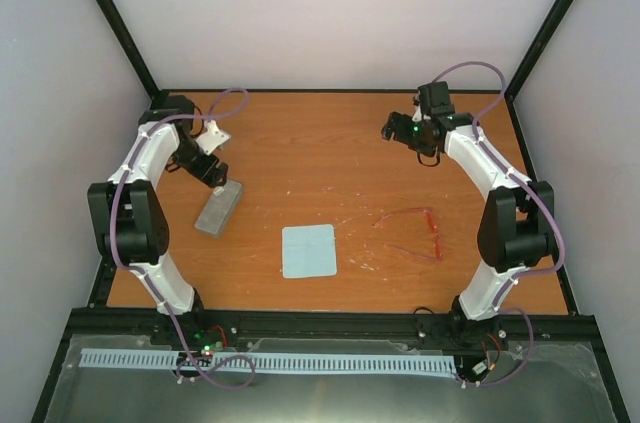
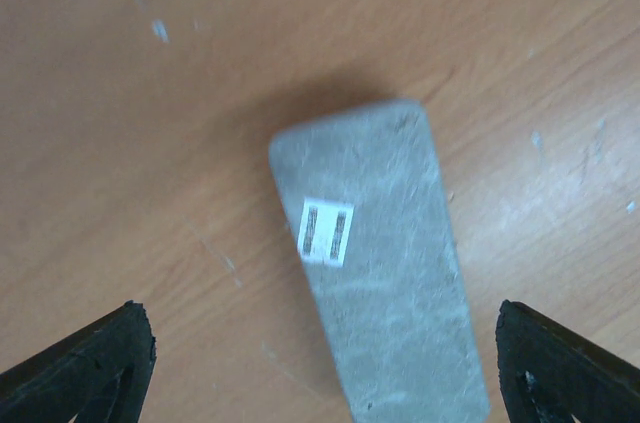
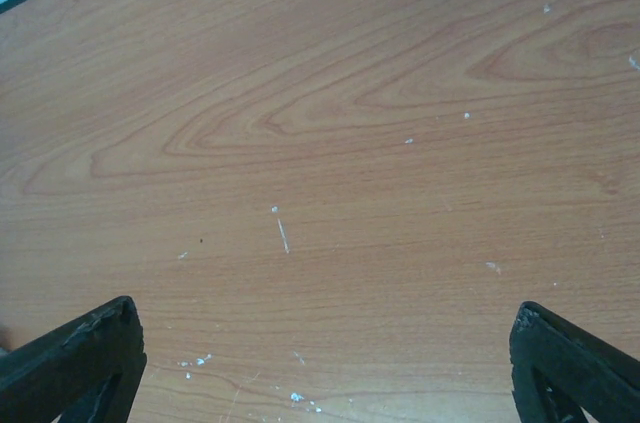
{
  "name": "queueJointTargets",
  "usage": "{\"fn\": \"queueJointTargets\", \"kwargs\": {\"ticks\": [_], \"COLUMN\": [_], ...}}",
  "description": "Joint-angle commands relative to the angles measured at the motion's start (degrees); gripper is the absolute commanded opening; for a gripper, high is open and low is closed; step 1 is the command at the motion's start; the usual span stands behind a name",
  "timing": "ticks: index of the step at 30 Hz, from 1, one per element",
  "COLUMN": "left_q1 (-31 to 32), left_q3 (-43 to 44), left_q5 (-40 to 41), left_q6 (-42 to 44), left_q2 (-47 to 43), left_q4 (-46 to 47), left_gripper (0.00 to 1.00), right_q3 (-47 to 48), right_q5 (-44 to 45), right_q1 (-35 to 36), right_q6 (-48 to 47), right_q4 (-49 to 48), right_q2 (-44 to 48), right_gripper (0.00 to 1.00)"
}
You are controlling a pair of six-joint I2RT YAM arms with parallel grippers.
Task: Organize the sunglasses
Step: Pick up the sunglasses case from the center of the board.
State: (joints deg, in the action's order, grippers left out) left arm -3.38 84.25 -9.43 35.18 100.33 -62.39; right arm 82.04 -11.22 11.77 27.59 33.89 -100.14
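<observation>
We are judging this the opening step. On the tabletop (image 1: 330, 143) the cloth (image 1: 308, 251) is lying at 6 o'clock and the grey case (image 1: 220, 208) at 9, under our wide-open left jaws. The sunglasses (image 1: 430, 230) are sitting untouched at 4. Our right jaws, also gaping, are hovering over bare wood at 1 and are likely needing to travel toward the frame next.

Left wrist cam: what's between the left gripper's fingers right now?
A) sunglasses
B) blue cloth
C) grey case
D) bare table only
C: the grey case lies between the open fingers of the left gripper; the sunglasses and blue cloth lie farther right.
</observation>
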Motion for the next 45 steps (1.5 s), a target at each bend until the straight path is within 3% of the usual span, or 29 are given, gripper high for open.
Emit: {"fn": "queueJointTargets", "kwargs": {"ticks": [1,7,36,45], "left_q1": [-0.3,-0.1,5.7,5.7], "left_q3": [-3.2,-4.4,-14.0,-13.8], "left_q5": [5.8,3.4,12.5,13.2], "left_q6": [-0.3,-0.8,-7.4,-8.4], "left_q2": [-1.1,-0.6,4.2,3.9], "left_q4": [-3.2,-5.0,3.6,4.6], "left_gripper": [0.94,0.99,0.99,0.76], "right_q3": [1.0,-0.1,-4.9,-5.4], "right_q5": [-1.7,-2.4,-3.6,-5.2], "right_q1": [1.1,1.7,3.4,3.4], "right_q6": [-1.5,-1.8,-1.4,-1.9], "right_q4": [1.5,2.5,1.3,0.6], "right_q2": [-0.9,-1.4,1.2,1.4], "right_gripper": [0.97,0.97,0.96,0.80]}}
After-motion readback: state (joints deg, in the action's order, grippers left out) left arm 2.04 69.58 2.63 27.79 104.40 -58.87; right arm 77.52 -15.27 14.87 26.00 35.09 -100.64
